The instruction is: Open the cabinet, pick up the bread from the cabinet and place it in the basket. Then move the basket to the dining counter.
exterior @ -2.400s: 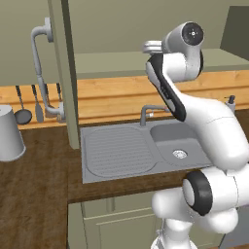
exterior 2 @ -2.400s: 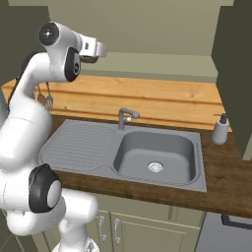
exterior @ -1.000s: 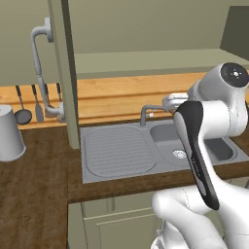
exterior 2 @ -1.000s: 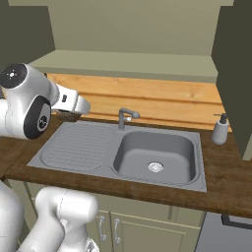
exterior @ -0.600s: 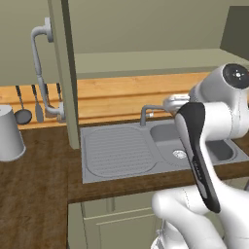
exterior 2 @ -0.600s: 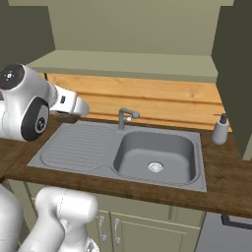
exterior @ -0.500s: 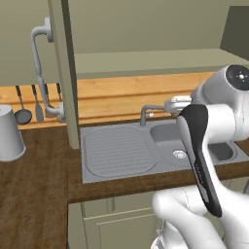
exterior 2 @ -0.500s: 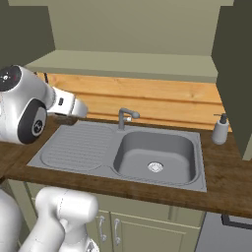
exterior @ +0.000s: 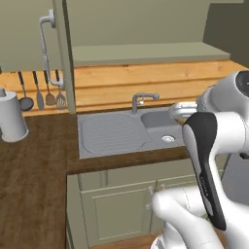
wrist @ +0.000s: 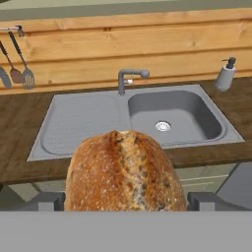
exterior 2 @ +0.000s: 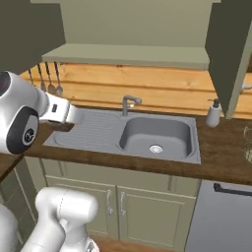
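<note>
Bread [wrist: 125, 172], brown crusty loaf with a split top: held between the gripper [wrist: 126, 201] fingers [wrist: 47, 201], which stand wide on either side of it, close in front of the hand camera and above the near counter edge.

Sink [wrist: 172, 115], grey, with a ribbed drainboard on its left: set in the dark wood worktop [exterior 2: 224, 152]; grey tap [wrist: 129, 78] at its far edge.

Soap dispenser [wrist: 225, 75], pale grey: on the worktop, to the right of the sink, against the light wood backsplash.

Utensils [exterior: 41, 92], dark-handled: hanging on the backsplash, far left of the sink.

Grey container [exterior: 10, 116]: on the worktop, far left.

Cabinet [exterior 2: 229, 54], olive green: its door stands open at the right edge of the right base view.

Basket [exterior 2: 247, 142], thin wire: on the worktop at the far right, cut off by the picture edge.

Base cabinets [exterior 2: 113, 202], olive: below the sink.
</note>
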